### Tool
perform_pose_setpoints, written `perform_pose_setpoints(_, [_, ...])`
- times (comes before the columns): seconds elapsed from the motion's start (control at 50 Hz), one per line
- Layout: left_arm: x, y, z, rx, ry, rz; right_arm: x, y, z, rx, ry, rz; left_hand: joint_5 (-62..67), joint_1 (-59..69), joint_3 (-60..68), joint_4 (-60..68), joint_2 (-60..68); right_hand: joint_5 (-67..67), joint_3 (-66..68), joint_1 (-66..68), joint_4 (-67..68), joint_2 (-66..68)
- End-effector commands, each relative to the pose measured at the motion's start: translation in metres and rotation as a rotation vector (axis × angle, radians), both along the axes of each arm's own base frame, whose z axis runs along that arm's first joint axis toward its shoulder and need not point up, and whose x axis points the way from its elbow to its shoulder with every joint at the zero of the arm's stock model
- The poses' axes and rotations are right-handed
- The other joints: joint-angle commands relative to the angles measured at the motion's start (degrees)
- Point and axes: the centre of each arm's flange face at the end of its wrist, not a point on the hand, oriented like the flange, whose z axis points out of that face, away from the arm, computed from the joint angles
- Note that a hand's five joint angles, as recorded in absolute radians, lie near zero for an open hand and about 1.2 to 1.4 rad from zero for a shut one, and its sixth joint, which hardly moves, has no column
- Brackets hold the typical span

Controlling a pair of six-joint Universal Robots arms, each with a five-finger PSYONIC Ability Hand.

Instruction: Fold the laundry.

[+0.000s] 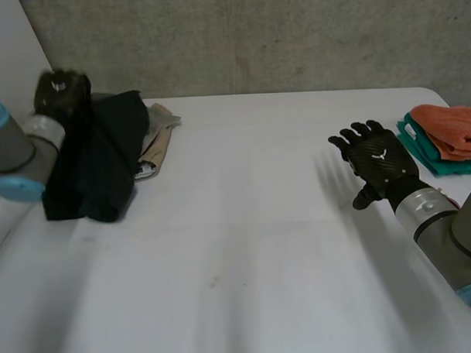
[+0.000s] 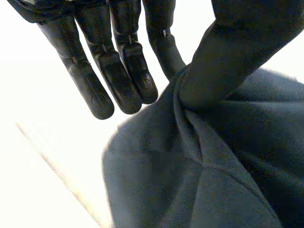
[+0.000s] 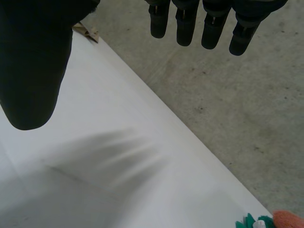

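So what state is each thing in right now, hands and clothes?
left hand: shut, pinching the dark garment.
dark garment: bunched, hanging from the left hand.
right hand: open, holding nothing, above the table.
beige garment: crumpled on the table.
orange cloth: folded, on the teal cloth.
teal cloth: folded, under the orange cloth.

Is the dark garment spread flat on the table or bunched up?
Bunched up: the dark garment hangs in folds from the left hand.
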Motion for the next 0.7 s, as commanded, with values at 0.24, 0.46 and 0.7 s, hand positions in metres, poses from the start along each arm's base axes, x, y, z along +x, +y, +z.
perform_pose_setpoints(0.24, [-0.134,0.218,0.138,0.023,0.341,-0.638,-0.020,-0.011,0.032,-0.070,-0.088,-0.111,13.84,14.52,12.02,11.30,11.58,-2.82,-2.08,-2.90,-2.18,-2.13])
perform_pose_setpoints(0.46, [-0.179,0.350,0.007,0.530,0.206,-1.024,-0.045,-0.028,0.052,-0.092,-0.150,-0.180,13.84,14.52,12.02,11.30,11.58,-2.82,-2.08,-2.90,-2.18,-2.13])
perform_pose_setpoints(0.7, [-0.125,0.257,0.056,0.231,0.223,-0.553,-0.034,-0.023,0.038,-0.030,-0.124,-0.154,-56.16,-55.48,-57.98,-58.70,-58.42,-2.82,-2.08,-2.90,-2.18,-2.13])
